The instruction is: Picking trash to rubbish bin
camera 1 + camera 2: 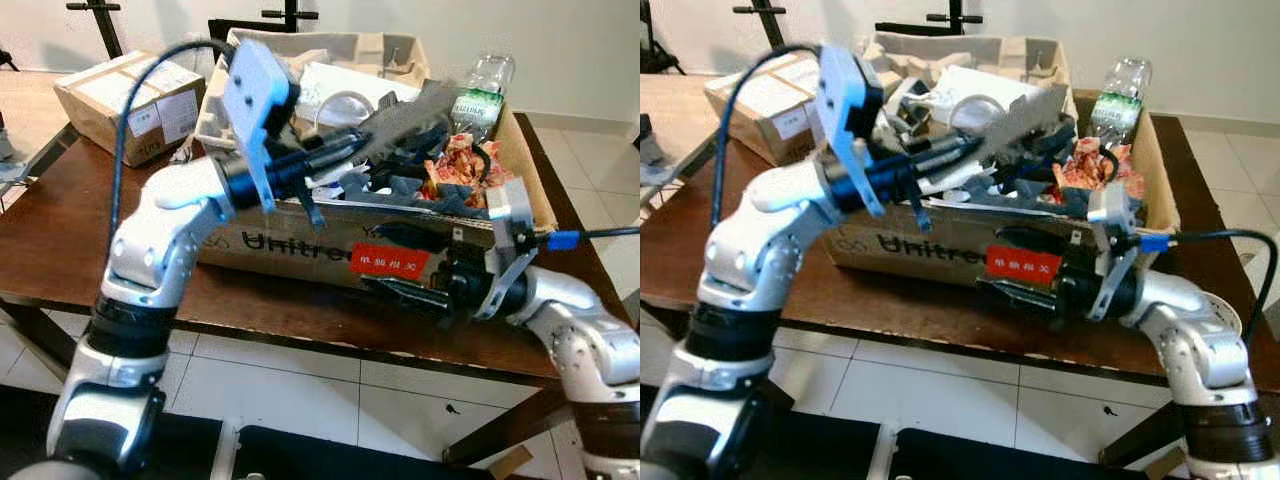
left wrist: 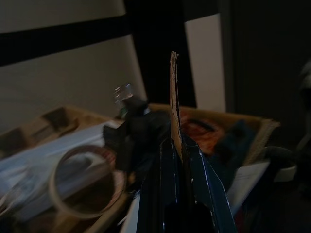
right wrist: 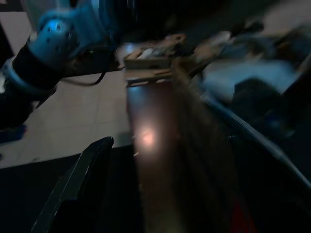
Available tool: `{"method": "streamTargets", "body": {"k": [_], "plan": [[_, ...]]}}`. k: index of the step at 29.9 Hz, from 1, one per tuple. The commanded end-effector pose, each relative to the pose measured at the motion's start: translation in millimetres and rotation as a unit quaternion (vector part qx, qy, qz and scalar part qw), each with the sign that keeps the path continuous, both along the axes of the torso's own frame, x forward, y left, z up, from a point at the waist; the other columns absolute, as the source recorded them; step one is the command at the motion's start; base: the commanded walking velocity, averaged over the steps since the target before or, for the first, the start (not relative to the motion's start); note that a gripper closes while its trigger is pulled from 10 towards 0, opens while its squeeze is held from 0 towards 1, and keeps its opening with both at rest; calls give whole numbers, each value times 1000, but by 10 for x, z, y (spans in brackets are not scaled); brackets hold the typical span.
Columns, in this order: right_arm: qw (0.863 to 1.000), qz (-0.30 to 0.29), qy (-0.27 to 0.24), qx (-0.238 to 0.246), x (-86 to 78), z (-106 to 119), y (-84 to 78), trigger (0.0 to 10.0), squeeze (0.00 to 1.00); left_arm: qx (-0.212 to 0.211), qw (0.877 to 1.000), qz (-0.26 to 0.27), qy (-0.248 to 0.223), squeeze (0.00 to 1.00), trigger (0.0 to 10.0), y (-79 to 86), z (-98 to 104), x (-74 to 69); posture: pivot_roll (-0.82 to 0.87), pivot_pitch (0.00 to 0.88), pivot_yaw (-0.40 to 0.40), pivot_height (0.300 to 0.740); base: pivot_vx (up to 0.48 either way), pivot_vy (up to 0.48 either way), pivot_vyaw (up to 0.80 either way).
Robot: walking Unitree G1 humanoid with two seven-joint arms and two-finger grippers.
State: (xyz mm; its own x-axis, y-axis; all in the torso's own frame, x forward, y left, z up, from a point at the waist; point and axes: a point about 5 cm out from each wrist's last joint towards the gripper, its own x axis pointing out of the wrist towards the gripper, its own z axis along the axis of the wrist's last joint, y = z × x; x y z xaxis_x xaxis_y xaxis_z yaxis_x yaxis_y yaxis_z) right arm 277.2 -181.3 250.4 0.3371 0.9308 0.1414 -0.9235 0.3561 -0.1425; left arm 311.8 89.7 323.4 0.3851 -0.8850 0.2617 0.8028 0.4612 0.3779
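A brown cardboard box (image 1: 270, 245) printed with dark letters stands on the table and is heaped with trash. My left gripper (image 1: 350, 150) reaches over it from the left, shut on a flat grey cardboard piece (image 1: 410, 110) that sticks out above the heap. In the left wrist view the cardboard piece (image 2: 175, 97) stands edge-on between the fingers (image 2: 160, 165). My right gripper (image 1: 370, 258) is at the box's front wall by a red label (image 1: 390, 262), open, with its fingers spread above and below the label.
The box holds a tape roll (image 1: 345, 105), a red-orange wrapper (image 1: 455, 165) and pulp packaging (image 1: 330, 45). A clear plastic bottle (image 1: 483, 88) lies at its back right corner. A small labelled carton (image 1: 130, 100) sits on the brown table (image 1: 60, 250). Tiled floor lies below.
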Motion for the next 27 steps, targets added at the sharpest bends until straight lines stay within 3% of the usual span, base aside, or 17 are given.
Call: {"method": "streamTargets", "body": {"k": [1,10,18,19,20,27], "plan": [[999,-33,-37,-18,39,141,-59,10000,0,0,1000,10,13,0,10000,33,1,32,102,116,19,740,0,0,0],[991,-100,-81,-36,197,349,-106,10000,0,-21,999,27,21,0,10000,50,18,137,102,110,18,740,0,0,0],[987,-123,-86,-51,257,326,-124,10000,0,-32,998,53,8,0,10000,66,20,194,103,106,15,740,0,0,0],[987,-123,-86,-51,255,322,-126,10000,0,-34,998,57,7,224,10000,71,23,202,104,105,15,740,0,0,0],[987,-122,-85,-52,252,314,-132,10000,0,-39,997,61,6,1000,10000,77,31,212,104,105,15,740,0,0,0],[987,-120,-85,-60,248,273,-136,10000,0,-66,994,90,0,1000,10000,114,78,283,104,105,18,740,0,0,0]]}}
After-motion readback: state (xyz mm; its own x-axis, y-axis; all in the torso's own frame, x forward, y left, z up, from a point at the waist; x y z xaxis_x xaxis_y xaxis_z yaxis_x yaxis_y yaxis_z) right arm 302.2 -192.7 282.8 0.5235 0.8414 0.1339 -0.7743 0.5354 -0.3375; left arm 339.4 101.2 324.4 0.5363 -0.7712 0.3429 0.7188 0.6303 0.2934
